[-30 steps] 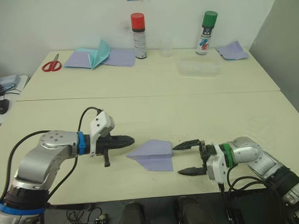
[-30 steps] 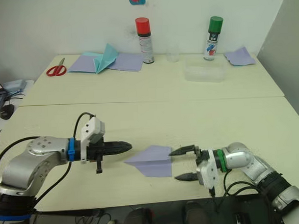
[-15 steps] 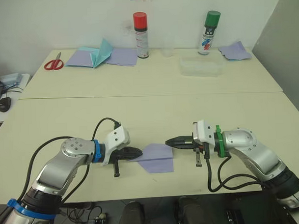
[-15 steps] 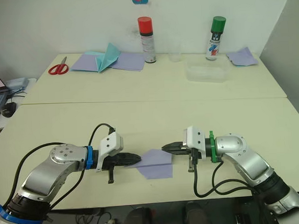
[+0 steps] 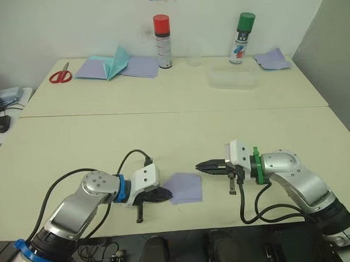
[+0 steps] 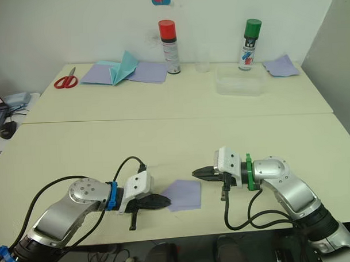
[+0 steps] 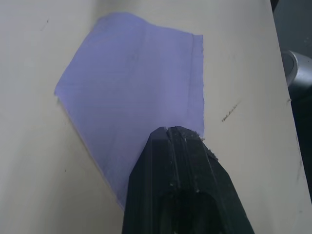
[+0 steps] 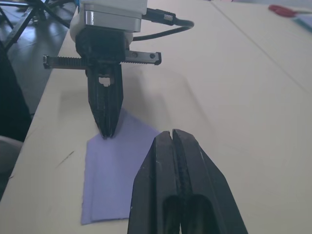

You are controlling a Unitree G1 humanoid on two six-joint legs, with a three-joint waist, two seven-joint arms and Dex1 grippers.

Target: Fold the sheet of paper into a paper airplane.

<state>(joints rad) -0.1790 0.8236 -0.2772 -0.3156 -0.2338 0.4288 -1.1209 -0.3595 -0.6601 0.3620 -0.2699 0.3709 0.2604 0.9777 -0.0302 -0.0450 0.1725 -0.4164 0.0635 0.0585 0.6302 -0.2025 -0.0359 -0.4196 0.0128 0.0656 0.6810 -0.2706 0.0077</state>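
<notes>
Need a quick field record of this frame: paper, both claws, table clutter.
paper: lavender folded paper, flat on near table
left claw: shut, tip pressing paper's left edge
right claw: shut, just off the paper's upper right corner; contact unclear
far table: scissors, red-capped can, green-capped can, clear tub, teal folded paper
</notes>
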